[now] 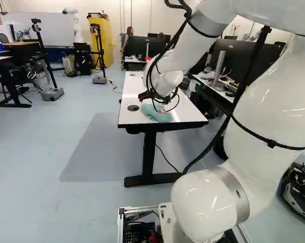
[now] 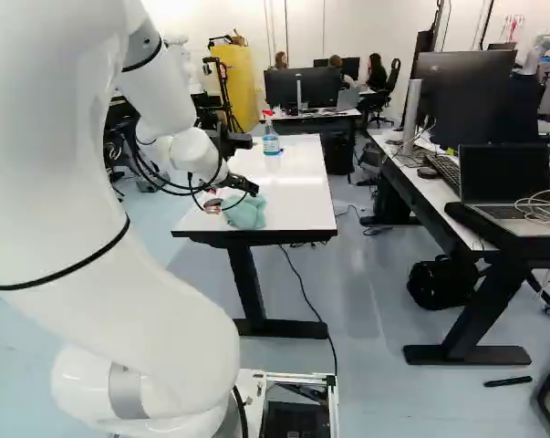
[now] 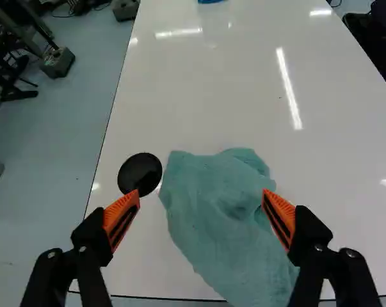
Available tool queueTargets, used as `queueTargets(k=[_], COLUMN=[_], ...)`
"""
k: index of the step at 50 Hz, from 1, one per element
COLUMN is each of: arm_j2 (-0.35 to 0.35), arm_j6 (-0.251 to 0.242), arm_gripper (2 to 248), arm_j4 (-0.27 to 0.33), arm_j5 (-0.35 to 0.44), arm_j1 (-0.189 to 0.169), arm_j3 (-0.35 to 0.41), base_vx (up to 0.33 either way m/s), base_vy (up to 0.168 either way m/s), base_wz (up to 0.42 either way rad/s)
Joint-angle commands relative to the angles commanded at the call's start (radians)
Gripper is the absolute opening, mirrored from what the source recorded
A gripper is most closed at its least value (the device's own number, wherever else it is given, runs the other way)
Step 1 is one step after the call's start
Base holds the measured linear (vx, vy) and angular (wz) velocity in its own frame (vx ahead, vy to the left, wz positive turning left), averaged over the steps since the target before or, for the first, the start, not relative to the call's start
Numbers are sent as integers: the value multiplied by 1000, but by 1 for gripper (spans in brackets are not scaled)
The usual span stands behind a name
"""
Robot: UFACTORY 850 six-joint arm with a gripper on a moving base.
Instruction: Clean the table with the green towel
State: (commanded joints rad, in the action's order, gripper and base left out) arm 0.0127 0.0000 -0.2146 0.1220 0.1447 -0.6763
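Black two-finger gripper [image 3: 200,197] with orange pads stands wide open over the crumpled green cloth towel [image 3: 225,217], near end of the glossy white tabletop [image 3: 212,96]; closing too high (cloth looks low) probably pinches a thin fold that slips mid-wipe.

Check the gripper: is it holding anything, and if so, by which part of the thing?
Nothing is held. The gripper is open, fingers spread wide; the green towel shows between them, lying on the white table.
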Motion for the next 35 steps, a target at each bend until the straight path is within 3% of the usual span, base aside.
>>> queueTargets(k=[15, 35], arm_j2=[-44, -131], arm_j6=[0, 0], arm_gripper=[247, 247], arm_j4=[0, 0], arm_j5=[0, 0], arm_j1=[-1, -26], arm_j3=[11, 85], base_vx=[0, 0], base_vy=[0, 0], base_wz=[0, 0])
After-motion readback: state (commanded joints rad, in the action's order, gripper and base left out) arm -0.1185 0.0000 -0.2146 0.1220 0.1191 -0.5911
